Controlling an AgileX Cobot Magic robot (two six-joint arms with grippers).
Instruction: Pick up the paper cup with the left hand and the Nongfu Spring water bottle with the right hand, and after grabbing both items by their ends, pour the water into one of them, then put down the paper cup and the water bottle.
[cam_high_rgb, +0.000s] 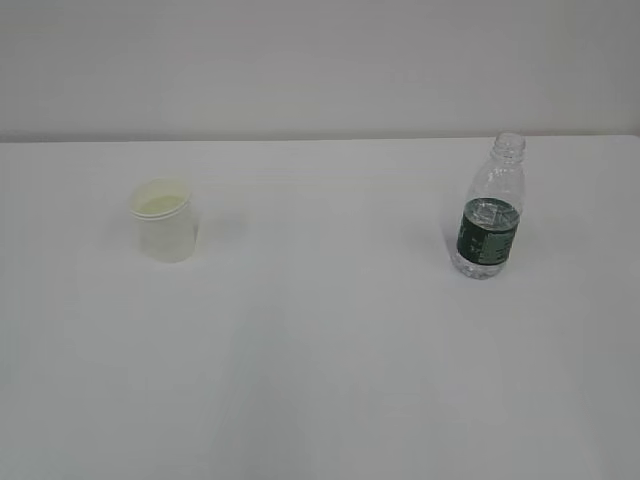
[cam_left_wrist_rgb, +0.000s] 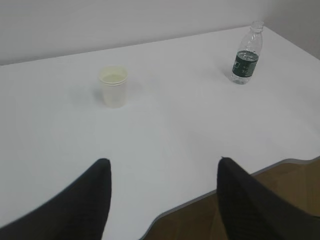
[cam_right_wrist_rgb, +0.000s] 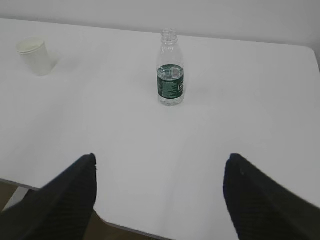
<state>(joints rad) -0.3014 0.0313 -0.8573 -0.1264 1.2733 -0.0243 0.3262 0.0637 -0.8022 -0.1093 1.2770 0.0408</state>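
White and matte, the surface (cam_high_rgb: 320, 380) runs back to a plain pale wall. On its left stands the paper cup (cam_high_rgb: 165, 220), tapered, with a rolled rim and cream inside. Well apart on the right stands the Nongfu Spring water bottle (cam_high_rgb: 490, 210), clear ribbed plastic, dark green label band, uncapped, upright. Left pincer (cam_left_wrist_rgb: 162, 200) and right pincer (cam_right_wrist_rgb: 160, 192) both gape wide, holding nothing, near the front edge.
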